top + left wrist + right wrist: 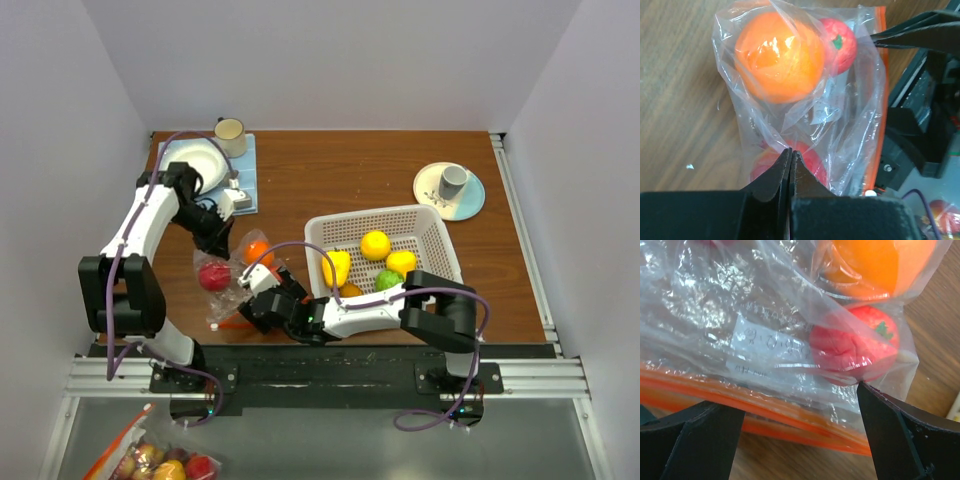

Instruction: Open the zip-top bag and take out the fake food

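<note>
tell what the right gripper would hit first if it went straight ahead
Most likely the zip strip of the bag, lying between the open jaws of the right gripper; the red fruit inside comes next, though depth is unclear.

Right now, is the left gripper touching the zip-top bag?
Touching. Left wrist view shows the left gripper shut, fingertips pinching clear film of the zip-top bag.

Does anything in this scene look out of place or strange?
Yes. A second bag of fruits lies off the table, beyond its near left edge. The zip-top bag on the table shows nothing odd.
</note>
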